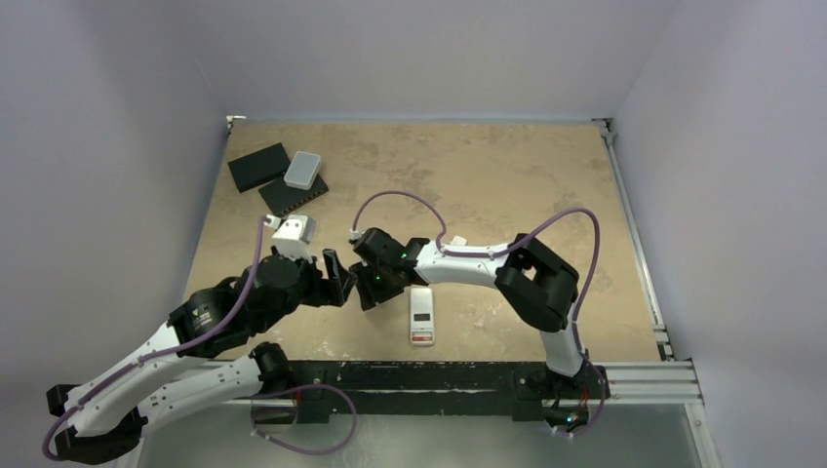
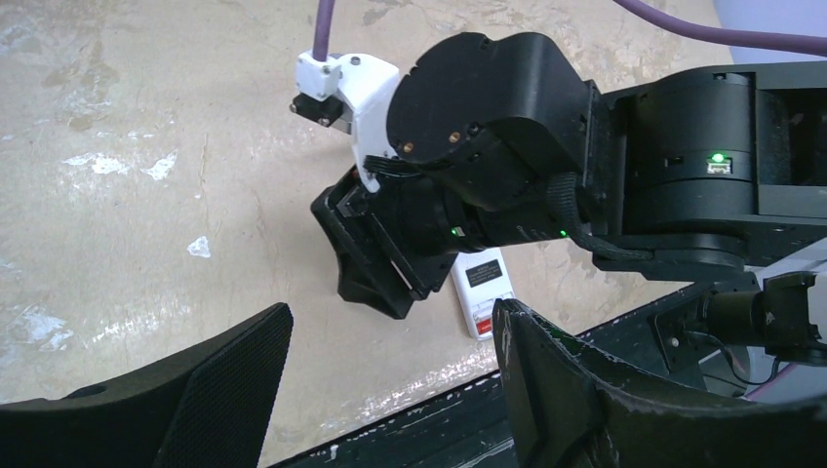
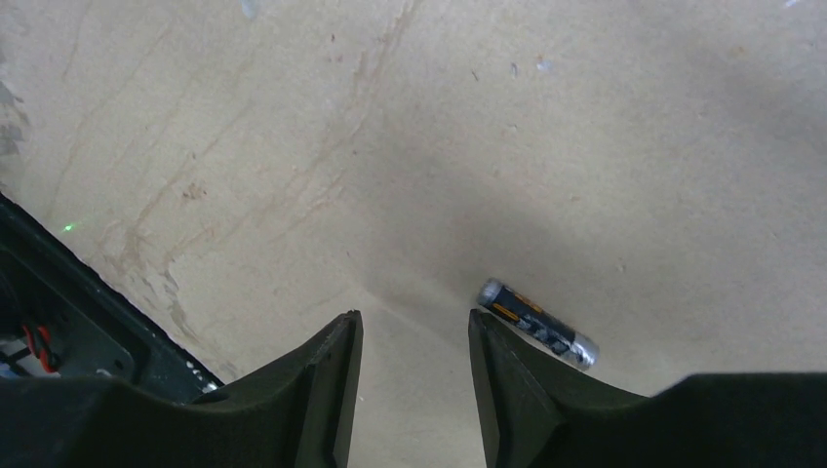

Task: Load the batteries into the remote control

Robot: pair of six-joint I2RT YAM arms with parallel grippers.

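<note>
Right fingers slightly apart, nothing between them, low over tan bench. Dark grey-black cylindrical battery lies just beside them. Left fingers spread wide, empty. Small white rectangular remote lies near the bench's front edge.

Mottled tan table carries a white remote at lower centre and two black slabs at upper left; a dark battery lies flat at the right-wrist view's lower right.

Battery on table, beside right gripper
</note>
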